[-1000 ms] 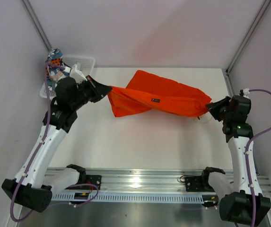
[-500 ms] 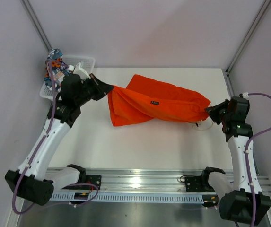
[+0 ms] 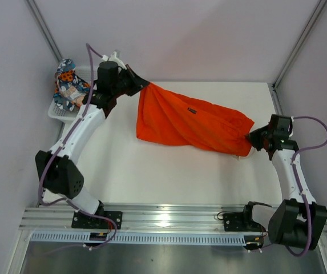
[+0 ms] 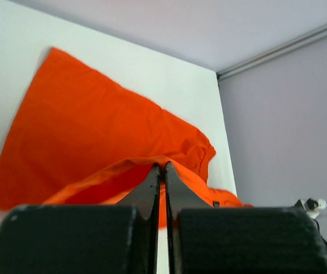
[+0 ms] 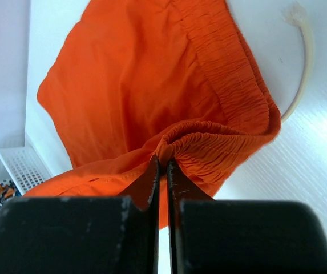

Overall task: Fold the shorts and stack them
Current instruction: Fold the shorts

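The orange shorts [image 3: 192, 120] hang stretched between my two grippers over the white table [image 3: 169, 171]. My left gripper [image 3: 146, 84] is shut on their far left corner, near the table's back edge; in the left wrist view [image 4: 163, 166] its jaws pinch a fold of the orange cloth [image 4: 95, 131]. My right gripper [image 3: 251, 137] is shut on the elastic waistband at the right; the right wrist view [image 5: 163, 160] shows the ribbed band [image 5: 226, 85] bunched between the jaws. A white drawstring [image 5: 303, 57] lies on the table. The printed shorts [image 3: 69, 85] sit in the basket.
A white mesh basket [image 3: 57, 111] stands at the table's back left corner, and shows in the right wrist view [image 5: 15, 165]. Grey walls and metal frame posts close the back and sides. A metal rail [image 3: 163, 220] runs along the near edge.
My left gripper has swung back and to the right toward the table's rear edge, pulling the shorts' left corner with it. The shorts stay about as wide. My right gripper shifted slightly.
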`<state>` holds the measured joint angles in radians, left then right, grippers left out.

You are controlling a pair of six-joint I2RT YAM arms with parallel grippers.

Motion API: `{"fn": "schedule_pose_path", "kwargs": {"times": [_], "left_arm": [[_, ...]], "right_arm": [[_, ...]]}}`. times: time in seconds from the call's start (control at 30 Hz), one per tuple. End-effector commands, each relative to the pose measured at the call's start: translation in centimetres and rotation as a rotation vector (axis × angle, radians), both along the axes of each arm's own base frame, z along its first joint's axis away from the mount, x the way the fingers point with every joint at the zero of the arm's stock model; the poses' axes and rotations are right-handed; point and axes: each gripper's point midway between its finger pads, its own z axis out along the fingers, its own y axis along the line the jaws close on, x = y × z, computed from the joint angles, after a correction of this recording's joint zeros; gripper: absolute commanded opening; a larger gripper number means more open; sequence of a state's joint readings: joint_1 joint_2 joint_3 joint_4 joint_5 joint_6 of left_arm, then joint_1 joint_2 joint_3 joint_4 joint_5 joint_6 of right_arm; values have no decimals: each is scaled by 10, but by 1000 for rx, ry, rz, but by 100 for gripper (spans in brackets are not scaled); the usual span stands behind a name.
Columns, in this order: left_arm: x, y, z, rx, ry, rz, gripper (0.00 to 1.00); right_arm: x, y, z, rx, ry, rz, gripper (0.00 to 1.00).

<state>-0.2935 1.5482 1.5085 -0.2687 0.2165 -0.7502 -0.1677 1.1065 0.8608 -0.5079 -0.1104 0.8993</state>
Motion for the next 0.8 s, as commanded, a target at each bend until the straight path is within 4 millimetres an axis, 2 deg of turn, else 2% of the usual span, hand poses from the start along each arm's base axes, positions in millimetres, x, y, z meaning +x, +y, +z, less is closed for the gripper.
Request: {"fn": "schedule_pose_path", "kwargs": {"times": [0.0, 0.03, 0.07, 0.1, 0.13, 0.17, 0.2, 0.23, 0.27, 0.3, 0.33, 0.43, 0.47, 0.6, 0.63, 0.67, 0.73, 0.77], "left_arm": [[38, -8, 26, -17, -99, 17, 0], [46, -9, 32, -21, -114, 21, 0], [62, -13, 9, -9, -73, 24, 0], [69, -15, 2, -6, -60, 25, 0], [78, -16, 17, -18, -93, 28, 0], [86, -17, 9, -16, -81, 30, 0], [98, -20, -12, -12, -45, 35, 0], [105, -20, -4, -21, -65, 39, 0], [112, -20, -9, -19, -63, 46, 0], [122, -21, -28, -12, -32, 54, 0], [129, -20, -22, -19, -49, 60, 0], [150, -17, -39, -19, -38, 88, 0], [156, -16, -47, -17, -29, 95, 0], [185, -13, -77, -14, -12, 125, 0], [193, -12, -65, -27, -43, 131, 0], [201, -12, -87, -24, -16, 136, 0], [211, -14, -89, -48, -53, 140, 0], [216, -15, -99, -55, -51, 143, 0]], "right_arm": [[28, -16, 14, 16, -52, -108, 0], [33, -18, 14, 22, -56, -117, 0], [38, -19, 15, 28, -59, -127, 0], [50, -22, 16, 31, -67, -138, 0], [55, -25, 17, 32, -68, -146, 0], [62, -26, 17, 31, -72, -148, 0], [71, -28, 19, 34, -87, -144, 0], [82, -30, 15, 39, -76, -145, 0], [88, -35, 12, 45, -72, -155, 0], [96, -38, 12, 48, -87, -159, 0], [107, -42, 6, 53, -79, -166, 0], [128, -52, -2, 52, -84, -173, 0], [138, -54, -11, 50, -68, -171, 0], [173, -61, -11, 36, -191, -134, 0], [180, -64, -10, 30, -218, -133, 0], [191, -67, -14, 25, -242, -136, 0], [208, -70, -10, 17, -286, -130, 0], [218, -73, -22, 18, -284, -141, 0]]}}
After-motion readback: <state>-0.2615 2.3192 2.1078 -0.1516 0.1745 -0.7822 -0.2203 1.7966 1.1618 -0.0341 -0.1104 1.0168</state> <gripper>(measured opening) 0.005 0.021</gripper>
